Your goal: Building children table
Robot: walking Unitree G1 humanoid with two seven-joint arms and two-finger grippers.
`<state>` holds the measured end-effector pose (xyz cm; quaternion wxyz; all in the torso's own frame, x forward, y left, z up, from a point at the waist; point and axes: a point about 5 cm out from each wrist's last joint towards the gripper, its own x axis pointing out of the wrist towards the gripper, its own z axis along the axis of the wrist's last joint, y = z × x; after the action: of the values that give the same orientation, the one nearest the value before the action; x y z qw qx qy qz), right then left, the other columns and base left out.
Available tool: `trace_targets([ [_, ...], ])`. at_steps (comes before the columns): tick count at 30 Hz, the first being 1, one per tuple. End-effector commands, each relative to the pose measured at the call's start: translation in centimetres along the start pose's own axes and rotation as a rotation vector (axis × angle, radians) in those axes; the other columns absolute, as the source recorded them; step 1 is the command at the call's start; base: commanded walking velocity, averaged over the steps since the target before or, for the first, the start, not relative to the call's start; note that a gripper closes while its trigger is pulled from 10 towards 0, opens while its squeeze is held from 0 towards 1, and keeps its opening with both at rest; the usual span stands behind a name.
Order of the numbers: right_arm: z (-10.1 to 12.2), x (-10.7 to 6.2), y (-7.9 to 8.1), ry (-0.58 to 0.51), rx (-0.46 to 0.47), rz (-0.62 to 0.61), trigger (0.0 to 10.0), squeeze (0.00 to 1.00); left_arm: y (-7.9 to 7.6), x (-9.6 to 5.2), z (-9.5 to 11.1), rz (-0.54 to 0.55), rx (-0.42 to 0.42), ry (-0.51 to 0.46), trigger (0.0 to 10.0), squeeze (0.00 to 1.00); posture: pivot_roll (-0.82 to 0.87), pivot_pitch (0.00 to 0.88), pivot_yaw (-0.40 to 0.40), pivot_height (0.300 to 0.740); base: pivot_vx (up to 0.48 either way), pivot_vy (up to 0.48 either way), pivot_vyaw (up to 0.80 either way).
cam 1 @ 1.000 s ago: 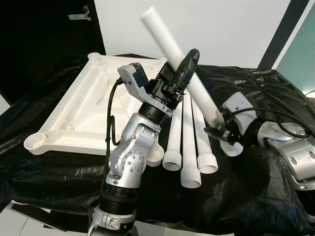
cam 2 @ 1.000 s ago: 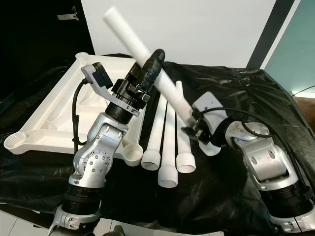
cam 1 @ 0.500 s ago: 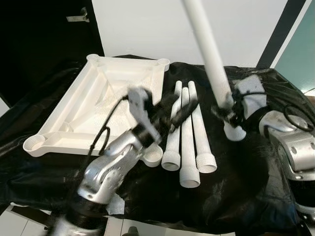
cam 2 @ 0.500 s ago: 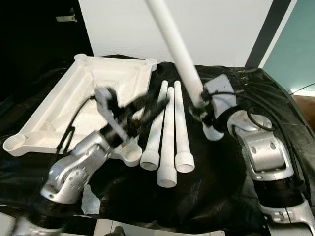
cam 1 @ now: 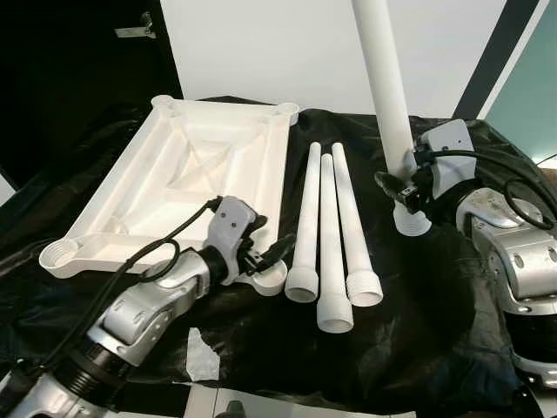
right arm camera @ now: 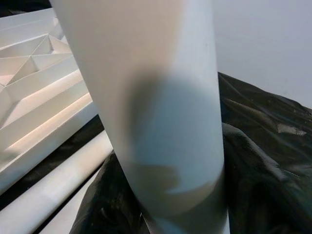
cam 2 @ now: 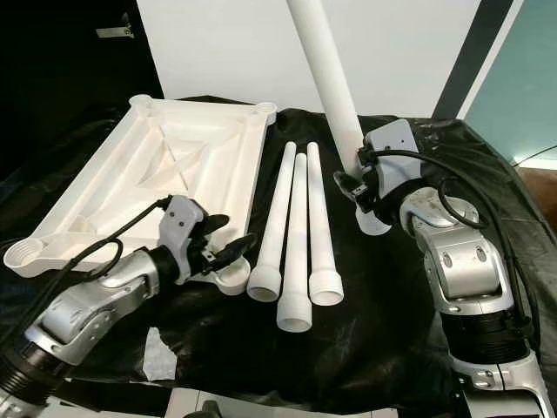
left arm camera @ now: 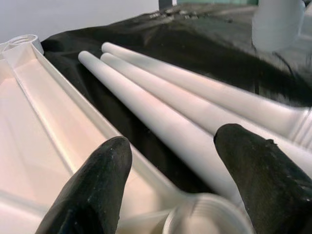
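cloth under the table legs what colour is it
Black, a crinkled glossy cloth; clearest in the left eye view.

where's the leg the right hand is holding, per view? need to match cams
Left eye: held leg stands near upright at upper right, threaded end down at the right hand.
Right eye: held leg top centre, rising out of frame.
Left wrist: only its blurred lower end, top right corner, far past the left hand's fingers.
Right wrist: held leg close up, through the middle.
Shared landmark: the three loose legs lying on the black cloth.
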<state>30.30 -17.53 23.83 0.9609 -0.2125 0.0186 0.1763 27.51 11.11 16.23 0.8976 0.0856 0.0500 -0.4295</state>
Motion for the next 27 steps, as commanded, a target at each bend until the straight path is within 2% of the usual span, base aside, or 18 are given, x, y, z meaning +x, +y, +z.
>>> trace_targets([
  [1,0.7,0.0,-0.4,-0.035,0.005,-0.018,10.0,0.0,-3.0,-1.8,-0.1,-0.747,0.044,0.02,10.0,0.18,0.17,0.0,-0.029,0.74,0.0,0.0,0.0],
  [2,0.7,0.0,-0.4,-0.035,0.005,-0.018,10.0,0.0,-3.0,-1.8,-0.1,-0.747,0.044,0.02,10.0,0.18,0.17,0.0,-0.029,0.74,0.0,0.0,0.0],
  [3,0.7,0.0,-0.4,-0.035,0.007,-0.019,10.0,0.0,-2.9,-2.1,-0.3,-0.755,0.052,0.031,10.0,0.0,0.17,0.0,-0.029,0.74,0.0,0.0,0.0],
  [8,0.7,0.1,-0.3,-0.038,0.014,-0.021,10.0,0.0,-1.6,-3.2,-0.8,-0.78,0.045,0.078,10.0,0.0,0.18,0.0,-0.031,0.74,0.0,0.0,0.0],
  [13,0.8,0.2,-0.3,-0.045,0.018,-0.023,10.0,0.0,-1.0,-4.4,-1.6,-0.861,0.022,0.151,10.0,0.0,0.17,0.0,-0.031,0.74,0.0,0.0,0.0],
  [17,0.9,0.2,-0.4,-0.049,0.019,-0.026,10.0,0.0,-0.9,-4.7,-1.9,-0.886,0.011,0.181,10.0,0.0,0.17,0.0,-0.03,0.74,0.0,0.0,0.0],
  [20,0.9,0.3,-0.2,-0.054,0.02,-0.025,10.0,0.0,-0.4,-4.3,-2.2,-0.85,0.02,0.18,10.0,0.0,0.17,0.0,-0.026,0.74,0.0,0.0,0.0],
  [21,1.0,0.3,-0.1,-0.056,0.024,-0.021,10.0,0.0,0.2,-3.4,-1.7,-0.778,0.03,0.121,10.0,0.0,0.17,0.0,-0.027,0.74,0.0,0.0,0.0],
  [24,1.0,0.4,0.1,-0.057,0.027,-0.016,10.0,0.0,1.0,-2.6,-1.2,-0.719,0.05,0.063,10.0,0.0,0.17,0.0,-0.029,0.74,0.0,0.0,0.0],
  [25,1.0,0.4,0.5,-0.06,0.034,-0.005,10.0,0.0,2.3,-1.5,-0.6,-0.616,0.077,-0.009,10.0,0.0,0.17,0.0,-0.028,0.74,0.0,0.0,0.0],
  [27,1.0,0.4,0.6,-0.063,0.037,-0.001,10.0,0.0,3.0,-1.3,-0.6,-0.576,0.086,-0.02,10.0,0.0,0.17,0.0,-0.03,0.74,0.0,0.0,0.0],
])
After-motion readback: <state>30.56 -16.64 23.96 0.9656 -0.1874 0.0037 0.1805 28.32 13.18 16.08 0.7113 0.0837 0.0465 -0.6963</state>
